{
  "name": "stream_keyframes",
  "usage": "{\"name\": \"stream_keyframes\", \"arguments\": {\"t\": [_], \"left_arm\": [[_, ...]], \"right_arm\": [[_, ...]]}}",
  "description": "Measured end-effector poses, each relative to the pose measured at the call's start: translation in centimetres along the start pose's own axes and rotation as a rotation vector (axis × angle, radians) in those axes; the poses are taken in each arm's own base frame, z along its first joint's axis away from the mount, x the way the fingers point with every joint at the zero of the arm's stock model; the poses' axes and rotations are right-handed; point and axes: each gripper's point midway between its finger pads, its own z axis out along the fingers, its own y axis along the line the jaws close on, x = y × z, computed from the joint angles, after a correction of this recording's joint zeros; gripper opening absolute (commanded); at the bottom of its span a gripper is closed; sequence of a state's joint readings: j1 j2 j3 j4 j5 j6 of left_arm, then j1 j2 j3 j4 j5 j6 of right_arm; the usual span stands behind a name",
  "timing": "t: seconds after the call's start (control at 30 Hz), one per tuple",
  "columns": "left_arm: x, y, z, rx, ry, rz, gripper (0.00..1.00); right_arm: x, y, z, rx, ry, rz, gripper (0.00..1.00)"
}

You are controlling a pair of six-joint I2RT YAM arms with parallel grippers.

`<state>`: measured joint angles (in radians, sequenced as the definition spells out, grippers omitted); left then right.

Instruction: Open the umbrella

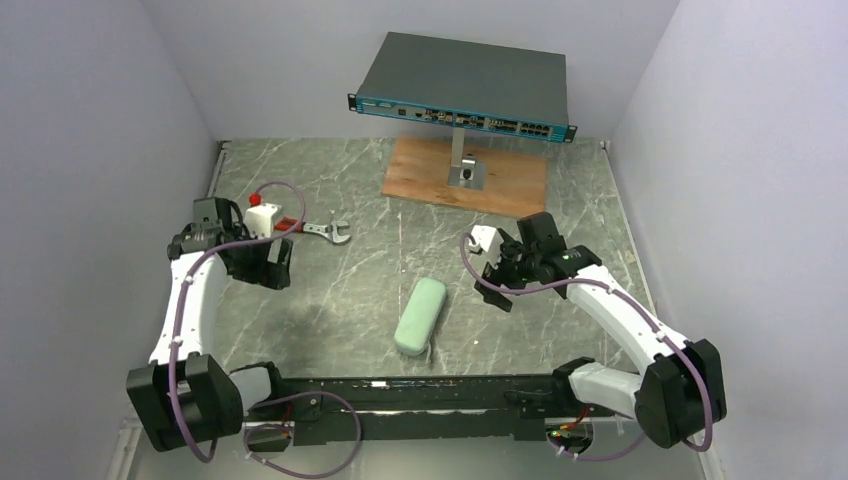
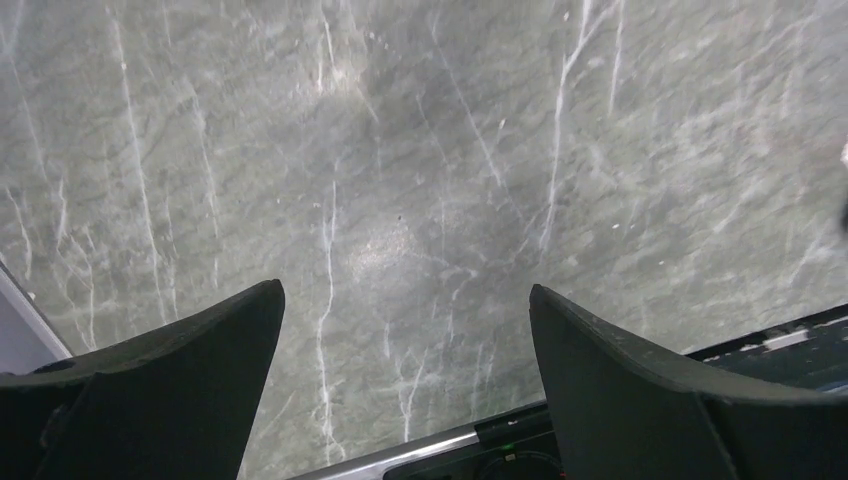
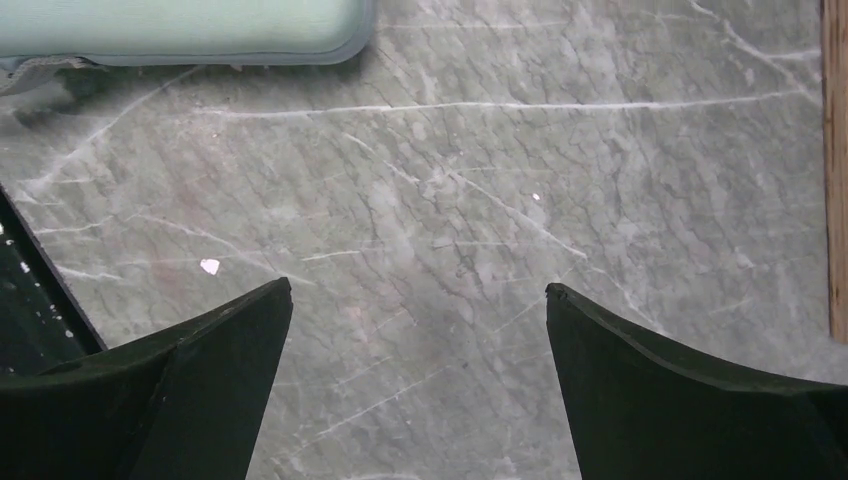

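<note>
Top view: the marbled grey table (image 1: 345,185) takes up the centre of the frame, with both arms reaching in from the bottom edge.

Left gripper (image 1: 275,268): you see it at centre left, over bare table. In its wrist view the left gripper (image 2: 405,290) has its jaws spread wide with only marble between them. It holds nothing.

Right gripper (image 1: 497,277): centre right, also over bare table. In its wrist view the right gripper (image 3: 418,285) is wide too, with nothing between the fingers.

Mint-green capsule case (image 1: 420,316): it lies flat and closed at lower centre, tilted a little, between the two grippers and apart from both. The right wrist view catches its long edge (image 3: 190,28) in the upper left of the frame.

Umbrella: you cannot see it in any view, so its place cannot be told.

Other items:
- A network switch (image 1: 465,85) is at upper centre, raised on a metal post (image 1: 460,150) over a wooden board (image 1: 510,180).
- A wrench (image 1: 330,231) with a red grip lies at centre left.
</note>
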<state>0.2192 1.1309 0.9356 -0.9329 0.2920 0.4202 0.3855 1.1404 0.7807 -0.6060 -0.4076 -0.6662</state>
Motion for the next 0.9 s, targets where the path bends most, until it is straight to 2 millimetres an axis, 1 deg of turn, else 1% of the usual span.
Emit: {"name": "stream_keyframes", "arguments": {"t": [0.1, 0.17, 0.2, 0.27, 0.33, 0.37, 0.4, 0.43, 0.5, 0.57, 0.63, 0.67, 0.73, 0.77, 0.83, 0.9], "left_arm": [[-1.7, -0.5, -0.2, 0.048, -0.022, -0.01, 0.98], [-3.4, -1.6, -0.4, 0.124, -0.055, -0.008, 0.98], [-4.0, -2.4, -0.2, 0.165, -0.066, -0.004, 0.98], [-4.4, -4.5, 0.4, 0.252, -0.062, 0.003, 0.98], [-4.5, -7.7, 1.1, 0.373, -0.039, 0.011, 0.98], [-4.3, -9.6, 1.6, 0.447, -0.023, 0.017, 0.98], [-4.0, -10.7, 1.9, 0.49, -0.008, 0.014, 0.98], [-3.3, -12.5, 2.4, 0.566, 0.027, -0.006, 0.98], [-2.4, -14.6, 3.0, 0.638, 0.073, -0.014, 0.98], [-1.9, -15.7, 3.6, 0.681, 0.107, -0.038, 0.98], [-2.1, -15.9, 4.3, 0.689, 0.12, -0.066, 0.98], [-2.3, -15.8, 4.6, 0.685, 0.115, -0.078, 0.98], [-2.9, -15.1, 4.8, 0.678, 0.1, -0.117, 0.98], [-3.2, -14.7, 4.9, 0.672, 0.09, -0.141, 0.98], [-4.0, -13.2, 4.9, 0.653, 0.055, -0.2, 0.98], [-5.0, -10.8, 4.9, 0.615, 0.003, -0.279, 0.98]], "right_arm": [[-0.5, 0.8, 0.3, -0.027, -0.013, -0.021, 0.91], [-0.9, 2.1, 0.9, -0.069, -0.019, -0.052, 0.83], [-1.1, 2.9, 1.3, -0.097, -0.021, -0.076, 0.76], [-1.5, 4.5, 2.1, -0.154, -0.022, -0.128, 0.59], [-1.8, 6.1, 2.8, -0.209, -0.024, -0.189, 0.47], [-2.0, 6.9, 3.2, -0.235, -0.028, -0.218, 0.43], [-2.1, 7.7, 3.5, -0.259, -0.038, -0.25, 0.4], [-2.1, 8.6, 3.8, -0.28, -0.047, -0.279, 0.39], [-2.1, 10.2, 4.3, -0.324, -0.064, -0.329, 0.37], [-2.0, 12.0, 5.0, -0.371, -0.078, -0.38, 0.34], [-2.0, 13.7, 5.9, -0.418, -0.084, -0.412, 0.32], [-2.0, 14.5, 6.5, -0.439, -0.083, -0.416, 0.32], [-2.3, 15.8, 7.7, -0.466, -0.082, -0.406, 0.36], [-2.6, 16.5, 8.5, -0.474, -0.086, -0.389, 0.36], [-3.0, 17.4, 9.7, -0.464, -0.085, -0.344, 0.34], [-3.9, 17.7, 11.1, -0.425, -0.098, -0.282, 0.34]]}}
